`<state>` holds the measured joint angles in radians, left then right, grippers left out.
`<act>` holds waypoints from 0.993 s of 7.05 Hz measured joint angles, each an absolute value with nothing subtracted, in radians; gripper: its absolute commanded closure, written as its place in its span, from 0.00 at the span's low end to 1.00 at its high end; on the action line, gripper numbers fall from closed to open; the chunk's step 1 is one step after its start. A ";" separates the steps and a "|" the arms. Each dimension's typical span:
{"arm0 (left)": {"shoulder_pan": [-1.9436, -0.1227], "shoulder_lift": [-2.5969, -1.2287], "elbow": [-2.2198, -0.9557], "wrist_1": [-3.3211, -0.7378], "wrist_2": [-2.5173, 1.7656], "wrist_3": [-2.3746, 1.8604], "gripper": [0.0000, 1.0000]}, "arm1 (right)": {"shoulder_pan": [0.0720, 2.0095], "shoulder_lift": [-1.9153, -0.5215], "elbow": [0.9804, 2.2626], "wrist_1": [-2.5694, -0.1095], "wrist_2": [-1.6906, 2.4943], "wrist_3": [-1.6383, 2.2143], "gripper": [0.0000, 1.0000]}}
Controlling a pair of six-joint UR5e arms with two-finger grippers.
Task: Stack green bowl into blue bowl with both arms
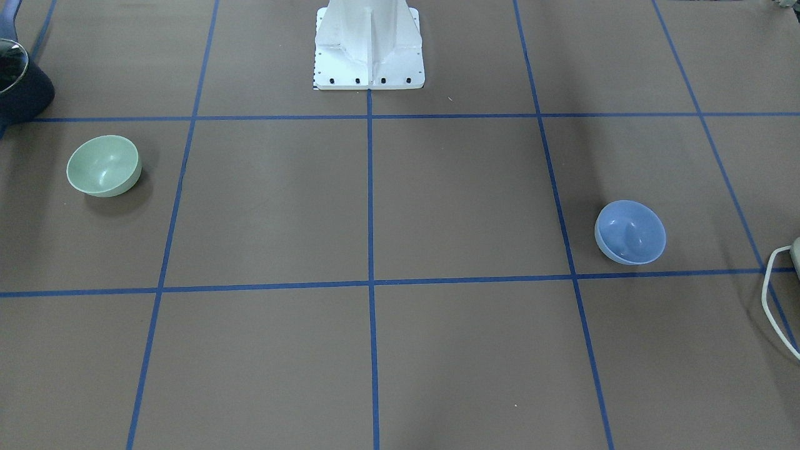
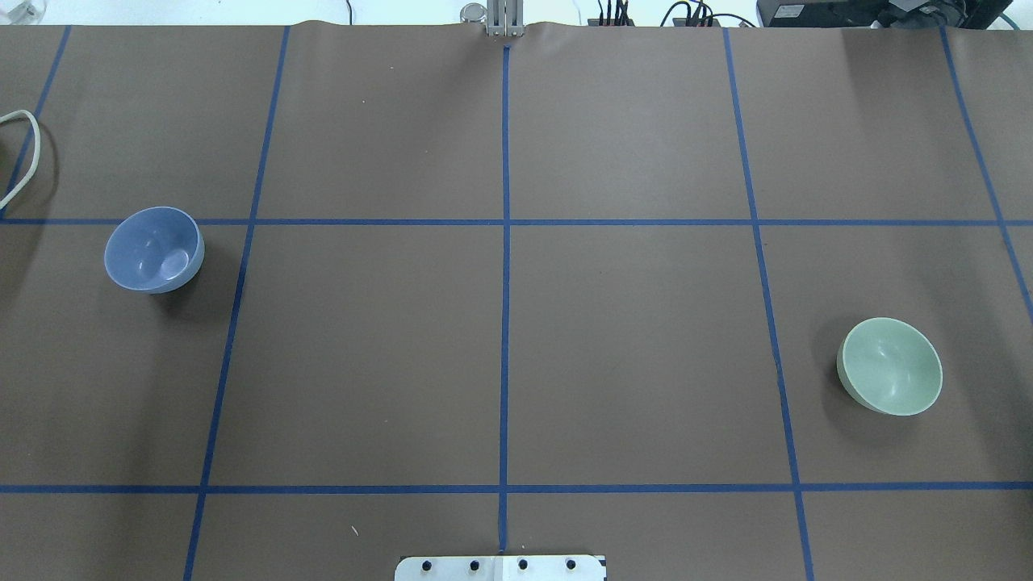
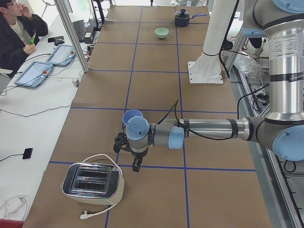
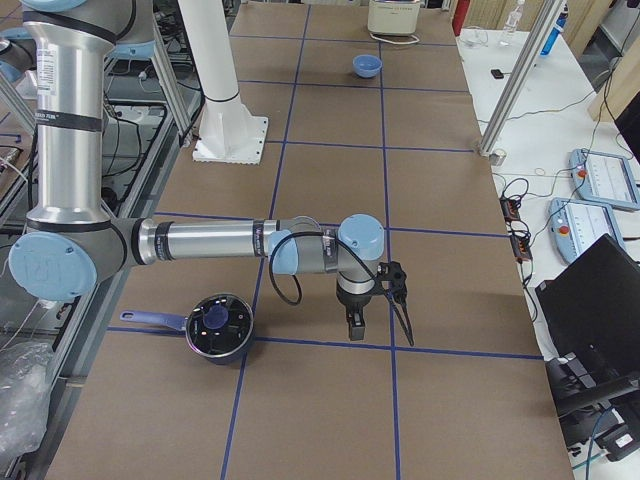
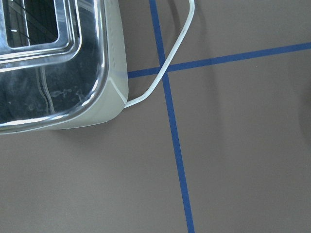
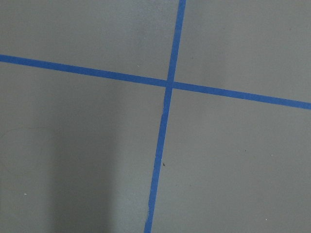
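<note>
The green bowl stands upright on the robot's right side of the table; it also shows in the front view and far off in the left view. The blue bowl stands upright on the robot's left side, partly behind the left wrist. The left gripper hangs between the blue bowl and a toaster. The right gripper hangs over a tape line beside a pot. Neither gripper touches a bowl. Both are open. The wrist views show no fingers.
A chrome toaster with a white cable stands at the table's left end and fills the left wrist view's corner. A dark pot stands at the right end. The white robot base stands mid-table at the robot's edge.
</note>
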<state>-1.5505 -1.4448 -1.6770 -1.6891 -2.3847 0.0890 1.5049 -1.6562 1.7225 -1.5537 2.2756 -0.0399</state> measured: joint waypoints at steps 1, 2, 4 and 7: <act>-1.551 -1.446 -1.677 -1.689 -2.384 0.089 0.02 | 1.505 -1.656 1.722 -1.546 2.277 -0.040 0.00; -1.551 -1.447 -1.677 -1.689 -2.384 0.086 0.02 | 1.505 -1.656 1.723 -1.541 2.278 -0.039 0.00; -1.550 -1.452 -1.675 -1.687 -2.385 0.078 0.02 | 1.505 -1.653 1.724 -1.537 2.279 -0.038 0.00; -1.549 -1.505 -1.670 -1.685 -2.386 0.076 0.02 | 1.505 -1.626 1.735 -1.534 2.291 -0.047 0.00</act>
